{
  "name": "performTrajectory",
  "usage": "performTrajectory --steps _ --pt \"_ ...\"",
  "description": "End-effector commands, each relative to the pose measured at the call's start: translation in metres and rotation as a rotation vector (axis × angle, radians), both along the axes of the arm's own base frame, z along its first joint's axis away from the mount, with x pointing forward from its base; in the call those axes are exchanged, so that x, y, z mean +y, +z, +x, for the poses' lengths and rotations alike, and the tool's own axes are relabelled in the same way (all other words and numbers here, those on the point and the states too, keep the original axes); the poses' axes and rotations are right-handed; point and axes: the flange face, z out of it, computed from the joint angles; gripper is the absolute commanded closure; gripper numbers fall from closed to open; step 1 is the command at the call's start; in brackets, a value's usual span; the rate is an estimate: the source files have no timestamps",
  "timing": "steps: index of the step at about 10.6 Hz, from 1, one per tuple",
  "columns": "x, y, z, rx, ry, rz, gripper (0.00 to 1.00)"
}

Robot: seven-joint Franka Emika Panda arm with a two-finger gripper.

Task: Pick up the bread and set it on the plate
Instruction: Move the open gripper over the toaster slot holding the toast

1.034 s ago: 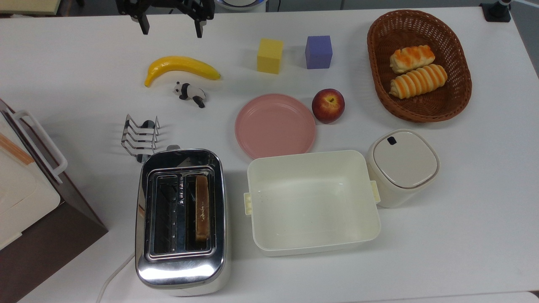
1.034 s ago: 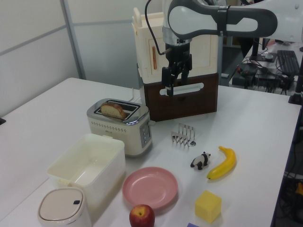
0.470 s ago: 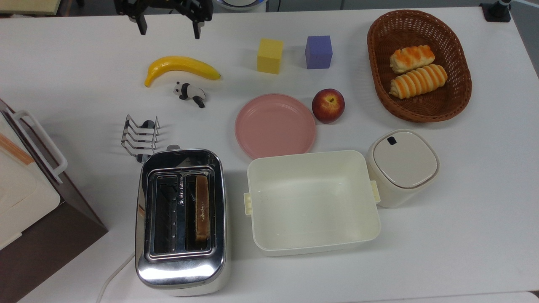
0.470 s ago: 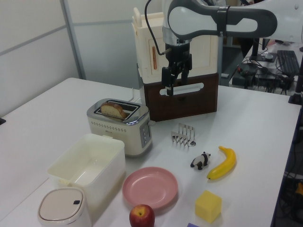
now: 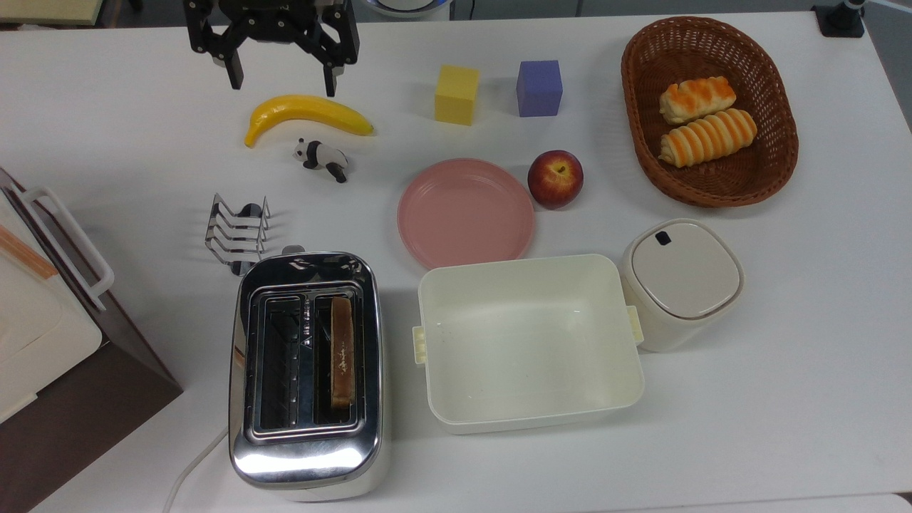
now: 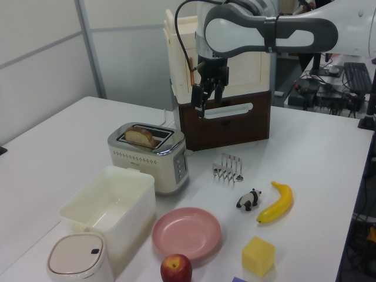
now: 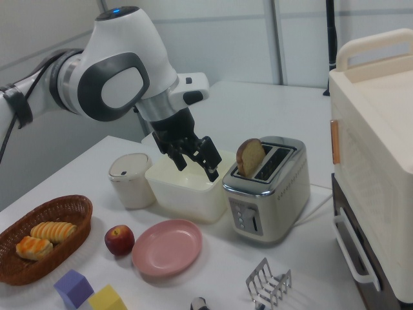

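Note:
The bread [image 5: 342, 351] stands edge-up in the right slot of a shiny toaster [image 5: 306, 456] at the top view's lower left. Its rounded top pokes out of the toaster in the left view [image 6: 141, 137] and the right view [image 7: 250, 157]. The pink plate [image 5: 465, 214] lies bare on the table to the toaster's upper right in the top view, also seen as the plate [image 6: 187, 233] and the plate [image 7: 166, 247]. My gripper [image 5: 282, 78] hangs open in the air, above the banana in the top view, far from the bread. The gripper [image 6: 198, 106] [image 7: 197, 166] holds nothing.
A banana [image 5: 306, 114], a panda figure [image 5: 322, 158] and a toast rack [image 5: 239, 231] lie between gripper and toaster. A cream tub [image 5: 527, 342], lidded pot [image 5: 680, 281], apple [image 5: 555, 178], two cubes [image 5: 457, 94] and a basket of rolls [image 5: 709, 114] stand to the right. An oven [image 5: 35, 320] is at the left edge.
The open gripper has come down the top view, from the table's far edge to just above the banana; in the left view it has shifted left. Nothing on the table moved.

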Motion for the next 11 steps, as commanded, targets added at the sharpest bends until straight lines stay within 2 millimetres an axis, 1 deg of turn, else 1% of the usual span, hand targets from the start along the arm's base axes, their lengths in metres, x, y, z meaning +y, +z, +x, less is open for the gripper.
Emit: performTrajectory --steps 1,2,4,5,6,7,8,10,11 --pt "0.004 0.000 0.004 -0.048 -0.013 -0.010 0.00" --pt "0.003 0.001 0.008 -0.085 -0.014 -0.009 0.00" --pt "0.000 -0.010 0.022 -0.138 -0.011 -0.001 0.00" --pt "-0.002 -0.023 0.036 -0.171 -0.005 -0.003 0.00" --pt "0.002 -0.038 0.052 -0.214 0.011 -0.006 0.00" --pt "0.002 -0.038 0.060 -0.277 0.017 -0.010 0.00" --pt "0.010 -0.038 0.067 -0.323 0.034 -0.011 0.00" --pt "0.015 -0.043 0.075 -0.361 0.055 -0.030 0.00" --pt "0.029 -0.041 0.080 -0.394 0.084 -0.038 0.00"
